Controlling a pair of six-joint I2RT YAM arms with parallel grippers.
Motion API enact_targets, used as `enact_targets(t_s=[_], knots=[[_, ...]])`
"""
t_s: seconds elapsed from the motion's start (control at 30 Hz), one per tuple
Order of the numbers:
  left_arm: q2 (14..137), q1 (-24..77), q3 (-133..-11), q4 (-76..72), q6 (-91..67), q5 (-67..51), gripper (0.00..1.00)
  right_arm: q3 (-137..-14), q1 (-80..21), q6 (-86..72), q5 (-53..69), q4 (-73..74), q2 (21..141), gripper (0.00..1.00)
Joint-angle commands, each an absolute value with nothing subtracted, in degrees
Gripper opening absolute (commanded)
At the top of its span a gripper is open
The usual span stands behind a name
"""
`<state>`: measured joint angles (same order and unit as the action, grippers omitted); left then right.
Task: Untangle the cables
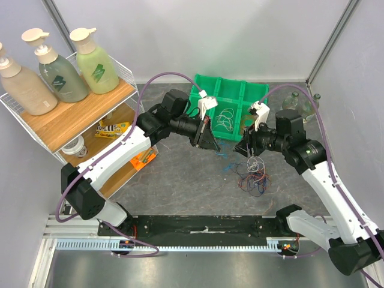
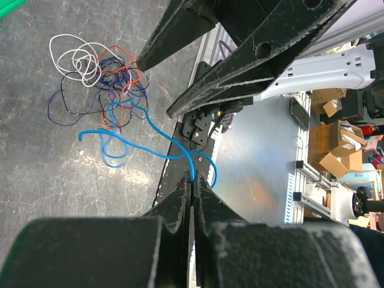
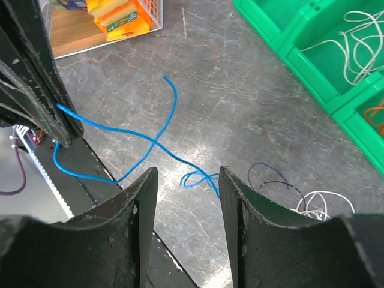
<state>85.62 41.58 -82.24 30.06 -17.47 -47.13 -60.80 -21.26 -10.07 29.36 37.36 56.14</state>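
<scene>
Top external view, nearest things first: where do the cables sit?

The loose tangle of cables [image 1: 252, 177] lies on the surface [image 1: 180, 174], right of centre and toward the near edge. White, blue, orange-red and dark loops are heaped together.

And the left claw?

The left claw [image 2: 192, 179] is pinched tight on a blue cable [image 3: 90, 122], which runs from its tips across the surface into the tangle.

What of the right claw?

The right claw [image 3: 187, 174] stands wide apart above the surface with nothing gripped between its fingers. The blue cable passes just beyond them.

Farther back?

A green tray [image 1: 240, 84] sits at the middle of the far edge. White cables [image 1: 226, 119] lie coiled in one of its compartments.
</scene>
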Motion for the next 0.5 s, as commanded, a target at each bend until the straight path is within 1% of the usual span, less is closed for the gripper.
enact_targets(t_s=[0.0, 0.4, 0.47], knots=[[84.6, 41.5, -83.3, 29.4, -15.8, -48.9, 0.02, -59.9, -21.4, -10.0, 33.4, 36.2, 55.7, 0.52], [84.8, 41.5, -84.6, 30.5, -15.8, -49.1, 0.02, -57.0, -22.4, -13.0, 39.1, 28.5, 59.0, 0.48], [85.1, 41.5, -84.8, 30.4, -15.9, -49.0, 0.02, -56.6, -22.7, -13.0, 38.2, 28.1, 59.2, 0.45]])
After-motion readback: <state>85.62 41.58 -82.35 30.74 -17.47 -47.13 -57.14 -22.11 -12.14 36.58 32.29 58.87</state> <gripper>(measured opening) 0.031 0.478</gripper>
